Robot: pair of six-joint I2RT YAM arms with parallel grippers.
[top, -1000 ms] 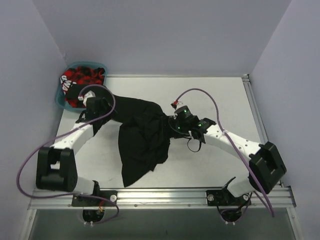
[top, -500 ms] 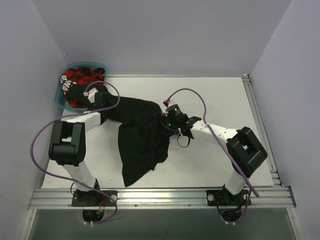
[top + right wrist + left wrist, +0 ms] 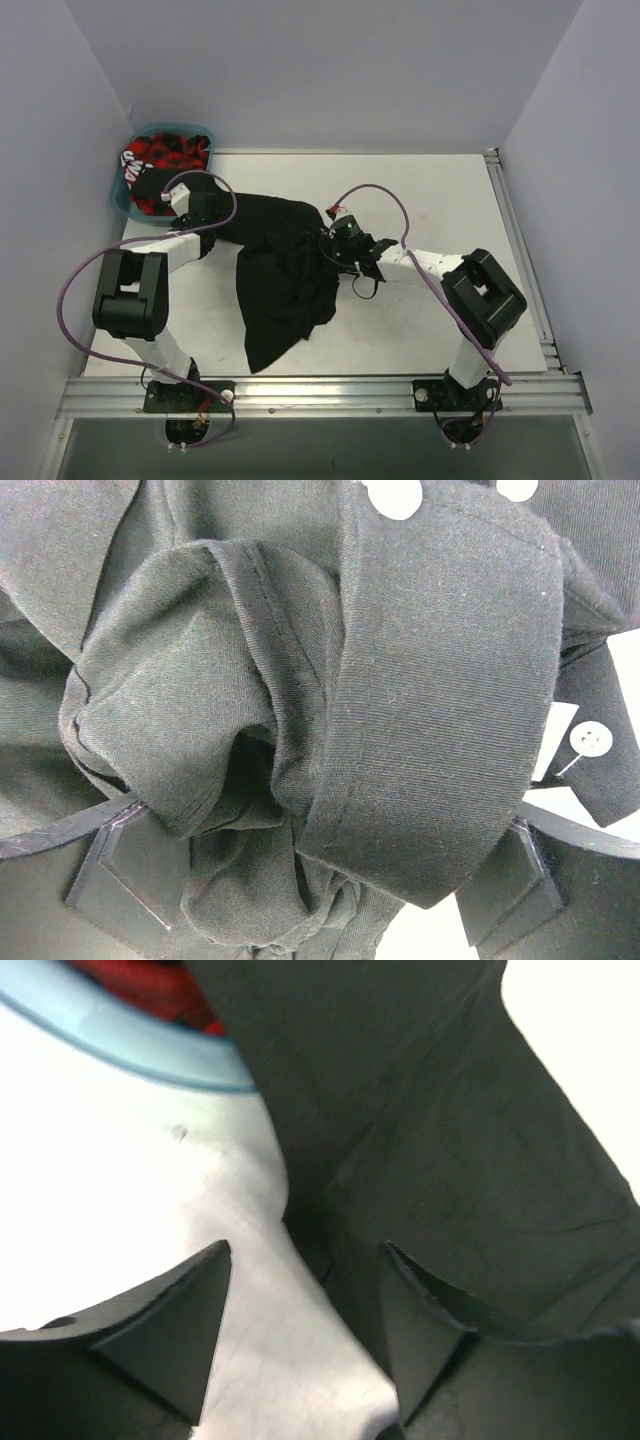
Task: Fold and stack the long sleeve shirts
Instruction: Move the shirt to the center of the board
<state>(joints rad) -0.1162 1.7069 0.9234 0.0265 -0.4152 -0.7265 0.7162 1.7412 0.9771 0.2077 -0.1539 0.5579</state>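
One black long sleeve shirt (image 3: 280,285) lies crumpled on the white table, a sleeve trailing toward the basket. My left gripper (image 3: 203,208) is at that sleeve's edge, open. In the left wrist view bare table shows between its fingers (image 3: 180,1330) and the black cloth (image 3: 450,1160) lies along the right finger. My right gripper (image 3: 333,245) is at the shirt's right edge. Its jaws (image 3: 320,880) stand wide open around a bunched fold of the button band (image 3: 440,680), with pale buttons (image 3: 590,738) showing.
A teal plastic basket (image 3: 117,197) with red and black clothes (image 3: 165,155) stands at the table's back left corner; its rim (image 3: 130,1050) is just ahead of my left gripper. Grey walls close in the table (image 3: 450,200) on three sides.
My right gripper has slid left into the shirt's edge and its arm has folded in. My left arm has come down and its jaws have narrowed a little. The shirt has barely shifted.
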